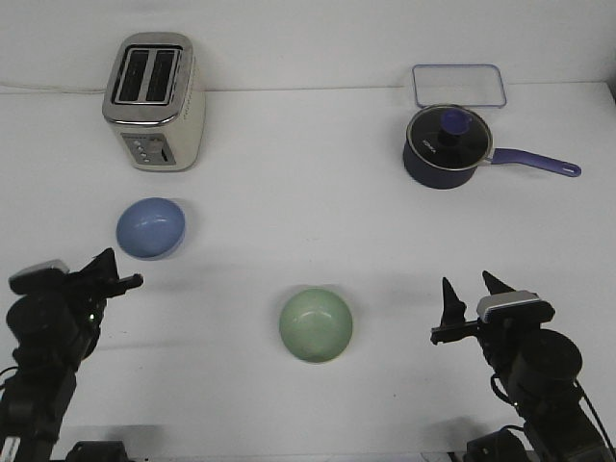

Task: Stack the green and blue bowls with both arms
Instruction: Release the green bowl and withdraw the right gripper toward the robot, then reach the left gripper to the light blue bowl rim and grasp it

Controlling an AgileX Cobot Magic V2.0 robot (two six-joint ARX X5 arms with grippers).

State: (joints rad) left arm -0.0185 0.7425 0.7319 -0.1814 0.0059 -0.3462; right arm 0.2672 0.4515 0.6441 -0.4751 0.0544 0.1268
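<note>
The periwinkle blue bowl (151, 228) sits upright on the white table at the left, in front of the toaster. The pale green bowl (316, 325) sits upright near the table's front middle. My left gripper (114, 270) is open and empty, low at the left, just in front of and slightly left of the blue bowl, not touching it. My right gripper (472, 292) is open and empty at the lower right, well to the right of the green bowl.
A cream and chrome toaster (154, 101) stands at the back left. A dark navy saucepan with lid and long handle (449, 147) sits at the back right, with a clear rectangular lid (459, 85) behind it.
</note>
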